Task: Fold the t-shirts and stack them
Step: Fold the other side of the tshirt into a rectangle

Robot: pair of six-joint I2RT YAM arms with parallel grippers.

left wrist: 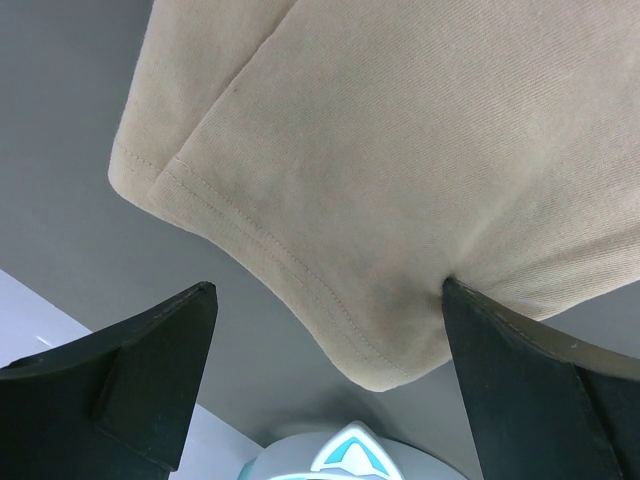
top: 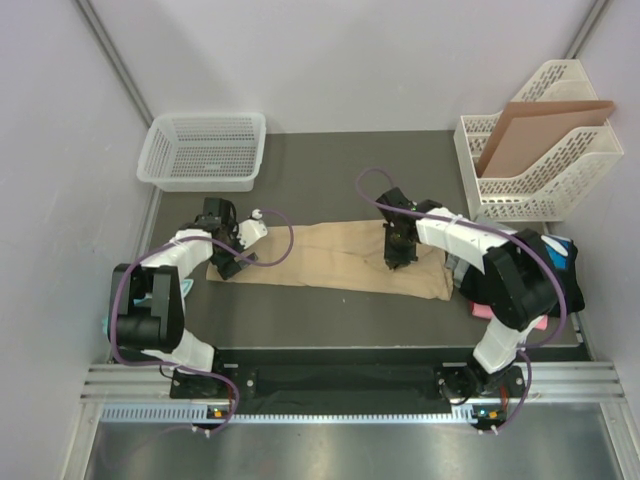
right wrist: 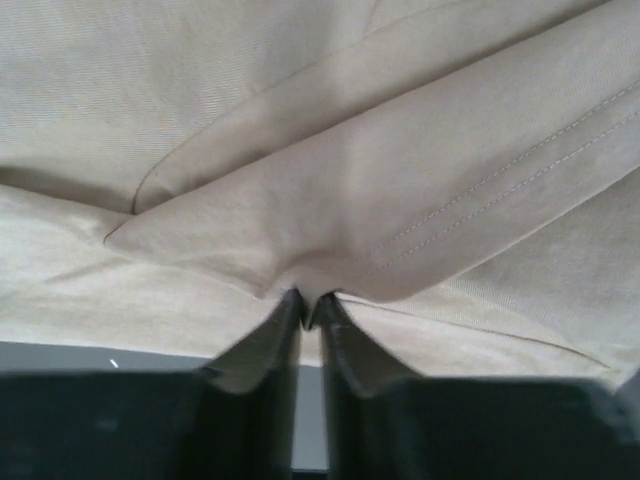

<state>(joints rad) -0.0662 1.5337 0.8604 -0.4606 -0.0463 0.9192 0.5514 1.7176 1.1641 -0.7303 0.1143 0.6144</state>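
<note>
tan t-shirt (top: 330,258): lay as a long folded strip across the middle of the tabletop (top: 330,180), running left to right.
left hand (top: 228,258): released, spread wide astride the shirt's left hem corner, gripping nothing.
right hand (top: 397,255): clenched on a puckered fold of the tan t-shirt near its right end.
step: probably the crosswise fold.
doing it well: the left hand should pinch both layers at the corner, then both ends should rise level and be laid edge on edge.

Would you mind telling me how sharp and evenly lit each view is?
Top external: sharp and evenly lit, with only soft shadows on the tan t-shirt. Left wrist: hem stitching crisp, left gripper dark but defined. Right wrist: cloth slightly soft, right gripper nearly black, detail lost.
</note>
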